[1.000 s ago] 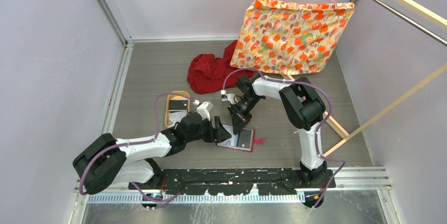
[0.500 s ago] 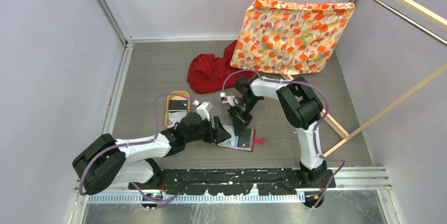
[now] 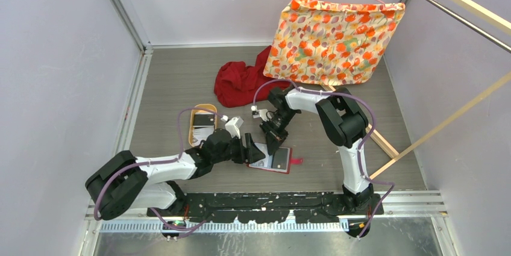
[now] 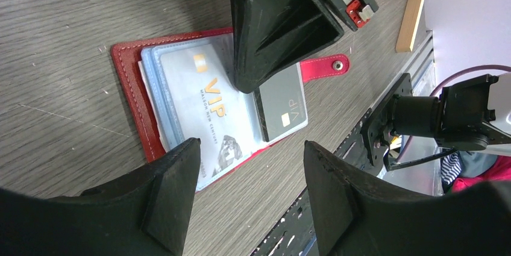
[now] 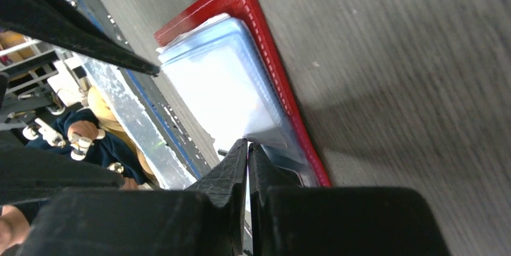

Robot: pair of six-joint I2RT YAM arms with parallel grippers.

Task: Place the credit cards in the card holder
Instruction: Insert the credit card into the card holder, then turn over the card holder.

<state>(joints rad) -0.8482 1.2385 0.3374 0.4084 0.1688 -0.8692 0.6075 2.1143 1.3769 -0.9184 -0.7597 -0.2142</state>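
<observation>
**Step in hand, as judged:** seating a dark card in the card holder.

**Findings.** The card holder (image 4: pixel 129 66) lay open and flat on the table (image 4: pixel 60 3). Its snap tab (image 4: pixel 325 66) stretched out from the half that bore the dark card. A pale card (image 4: pixel 205 108) printed VIP sat under the clear window on one half. The dark card (image 4: pixel 283 105) lay on the other half, beside the tab.

The right gripper (image 5: pixel 247 147) stood over the card holder with its fingers (image 5: pixel 223 177) pressed together and the tips down at the dark card's inner corner. It could not be told whether they pinched that card's edge or merely pressed on it. The left gripper (image 4: pixel 247 162) hovered at the card holder's near edge. Its fingers (image 4: pixel 163 202) were spread wide, held nothing and were clear of the leather.

**Recommendations.**
- The card should be driven along its long axis and kept flat to the pocket. Levering it at one corner would likely skew and jam it.
- The holder appeared light and might slide on the table. The left fingers would do well to pin the window half before any push.
- Release was advisable only once the card sat square within the holder's outline.

**Remaining work.** Beyond the card holder, on the left arm's side, a tan tray (image 3: pixel 193 128) appeared to hold more cards, too small to count.
</observation>
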